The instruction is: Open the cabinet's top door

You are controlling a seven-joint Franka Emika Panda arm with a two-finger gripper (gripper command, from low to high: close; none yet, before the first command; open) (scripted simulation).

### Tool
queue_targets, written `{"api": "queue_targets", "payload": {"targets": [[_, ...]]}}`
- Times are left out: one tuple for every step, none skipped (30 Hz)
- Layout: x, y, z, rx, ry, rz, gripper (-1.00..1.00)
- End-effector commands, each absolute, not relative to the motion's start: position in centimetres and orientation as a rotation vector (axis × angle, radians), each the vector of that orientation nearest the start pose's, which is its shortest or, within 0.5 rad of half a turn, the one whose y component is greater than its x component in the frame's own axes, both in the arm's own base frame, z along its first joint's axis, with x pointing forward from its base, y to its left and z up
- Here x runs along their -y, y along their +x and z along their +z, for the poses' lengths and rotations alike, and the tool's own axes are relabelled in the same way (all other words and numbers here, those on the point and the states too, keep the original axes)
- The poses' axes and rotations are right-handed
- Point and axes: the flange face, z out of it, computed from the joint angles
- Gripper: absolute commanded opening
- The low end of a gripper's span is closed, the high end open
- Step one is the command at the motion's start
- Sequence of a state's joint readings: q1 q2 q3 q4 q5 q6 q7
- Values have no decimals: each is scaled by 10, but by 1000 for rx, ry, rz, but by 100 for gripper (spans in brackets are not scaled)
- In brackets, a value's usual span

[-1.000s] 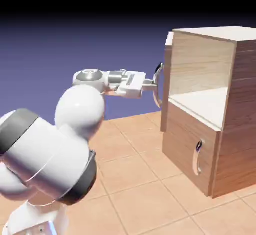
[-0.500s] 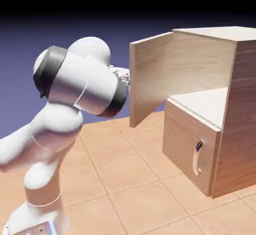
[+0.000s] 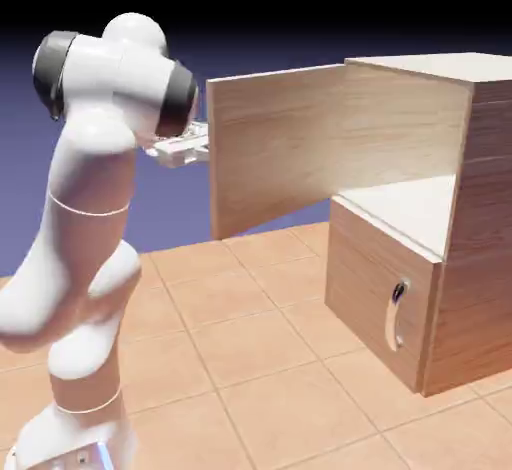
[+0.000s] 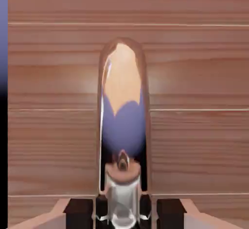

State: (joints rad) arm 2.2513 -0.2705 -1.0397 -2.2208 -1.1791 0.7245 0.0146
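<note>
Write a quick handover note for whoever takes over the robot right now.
Fingers: closed on the top door's handle, one on either side of it.
Top door: swung well out from the cabinet, the upper compartment showing.
Lower door: shut, its own handle free.
Done: top door gripped and standing open.
Left: perhaps nothing, or a little more pull if wider is wanted; then let go and back away.
</note>
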Motion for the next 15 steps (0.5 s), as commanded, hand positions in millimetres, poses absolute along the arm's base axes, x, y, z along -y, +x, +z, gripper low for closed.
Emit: {"api": "queue_targets", "payload": {"targets": [[-297,278,473,-833,1345,-362,-100],[-302,279,473,-824,1352,-373,-100],[-307,280,473,-815,1358,-384,-100],[-311,280,473,-806,1364,-394,-100],[-315,281,473,-798,1370,-404,-100],[-319,282,473,-790,1375,-414,-100],[-324,283,473,-781,1381,-424,-100],[-328,284,473,-773,1386,-434,-100],[-332,285,473,-764,1392,-444,-100],[-336,286,473,-755,1398,-454,-100],[-341,287,473,-746,1404,-465,-100],[-346,288,473,-737,1410,-476,-100],[-350,289,473,-727,1416,-488,-100],[-355,291,473,-716,1423,-500,-100],[-361,292,473,-705,1430,-512,-100]]}}
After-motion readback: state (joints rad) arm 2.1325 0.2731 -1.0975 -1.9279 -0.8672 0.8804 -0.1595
